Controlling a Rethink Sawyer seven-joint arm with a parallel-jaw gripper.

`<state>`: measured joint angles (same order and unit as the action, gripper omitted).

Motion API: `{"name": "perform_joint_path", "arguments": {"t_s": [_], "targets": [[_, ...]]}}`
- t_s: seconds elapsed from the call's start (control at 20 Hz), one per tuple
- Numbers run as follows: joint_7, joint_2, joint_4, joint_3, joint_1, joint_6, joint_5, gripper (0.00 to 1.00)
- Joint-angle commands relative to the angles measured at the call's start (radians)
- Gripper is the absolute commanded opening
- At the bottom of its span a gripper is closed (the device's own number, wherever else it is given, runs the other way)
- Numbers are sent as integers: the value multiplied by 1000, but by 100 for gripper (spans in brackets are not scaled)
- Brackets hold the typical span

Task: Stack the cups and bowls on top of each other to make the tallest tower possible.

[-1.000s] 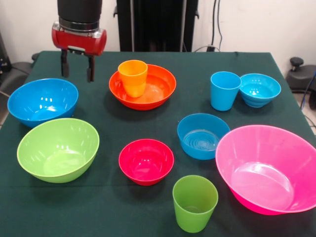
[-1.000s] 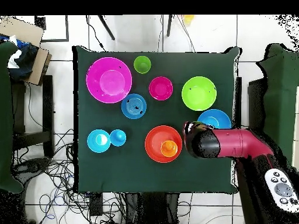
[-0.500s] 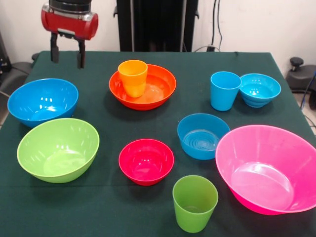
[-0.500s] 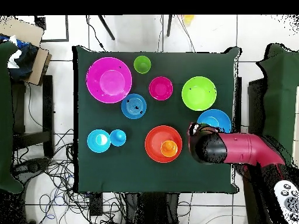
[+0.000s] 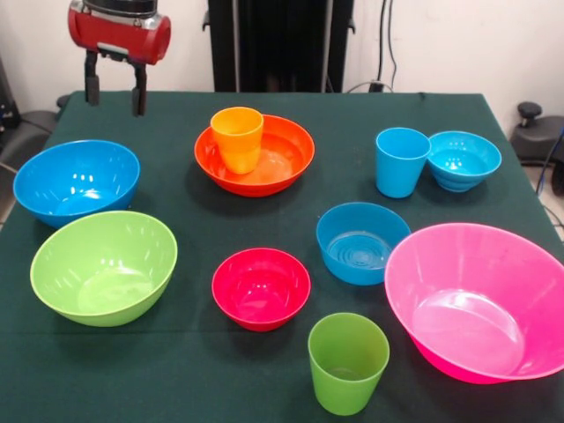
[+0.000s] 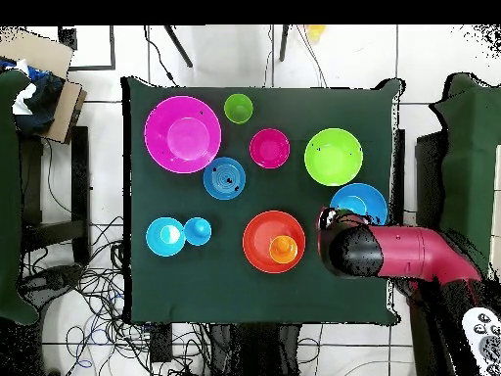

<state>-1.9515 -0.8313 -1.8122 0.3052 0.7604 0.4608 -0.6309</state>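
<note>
An orange cup stands inside the wide orange bowl. My gripper hangs open and empty, high above the table's far left in the front view, beyond the large blue bowl. A lime green bowl, small red bowl, medium blue bowl, large pink bowl and green cup sit nearer the front. A light blue cup touches the small turquoise bowl.
The dark green tablecloth covers the whole table. In the overhead view the red arm reaches in from the right over the table edge. Cables and a cardboard box lie on the floor to the left.
My gripper has risen and drawn back toward the far left of the front view, away from the orange bowl. Cups and bowls have not moved.
</note>
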Motion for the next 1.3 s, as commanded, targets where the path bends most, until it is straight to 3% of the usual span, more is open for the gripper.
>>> {"name": "perform_joint_path", "arguments": {"t_s": [0.05,0.45,0.65,0.95,1.3], "targets": [[47,74,-1,12,-6,37,-31,100],[154,184,140,71,20,91,-37,100],[161,185,152,70,24,104,-36,100],[227,241,261,100,40,161,-31,100],[220,229,264,105,41,195,-22,100]]}}
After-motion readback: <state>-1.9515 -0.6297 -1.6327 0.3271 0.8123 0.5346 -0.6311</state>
